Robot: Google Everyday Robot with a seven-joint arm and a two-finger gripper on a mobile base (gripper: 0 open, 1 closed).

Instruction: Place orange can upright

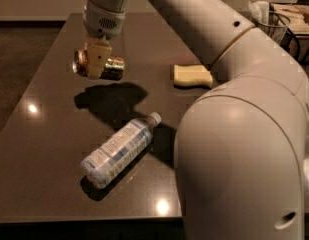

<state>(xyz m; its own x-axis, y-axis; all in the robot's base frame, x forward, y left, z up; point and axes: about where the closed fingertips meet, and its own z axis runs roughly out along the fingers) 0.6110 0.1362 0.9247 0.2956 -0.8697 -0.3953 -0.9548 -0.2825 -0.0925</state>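
Orange can [114, 68] sits clamped mid-body in the claw [98, 64], clear above the table [54, 149] toward its far left corner. Its long axis is level, so standing it likely takes a quarter turn.

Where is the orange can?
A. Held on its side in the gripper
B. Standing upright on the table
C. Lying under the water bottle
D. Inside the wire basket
A: the gripper is shut on the orange can, which lies sideways in its grasp.

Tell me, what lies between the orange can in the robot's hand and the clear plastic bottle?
Only bare dark tabletop carrying a shadow, the camera view shows. The hand holds the small orange metal can above it.
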